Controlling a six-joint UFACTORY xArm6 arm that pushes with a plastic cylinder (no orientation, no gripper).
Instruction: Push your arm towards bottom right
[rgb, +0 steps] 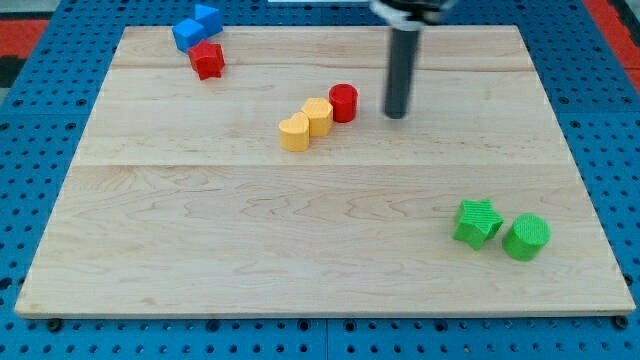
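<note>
Tip (397, 115) on tabletop (300, 240), no gripper fitted so none to judge, just right of red cylinder (343, 103); best slid toward the view's bottom right, stopping short of green star (476, 222) and green cylinder (526, 238).

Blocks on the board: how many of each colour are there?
Blue: 2, a pair touching at the view's top left
Red: 2, a star-like block and a cylinder
Yellow: 2, a heart-like block and a hexagon
Green: 2, a star and a cylinder
Total: 8
</note>
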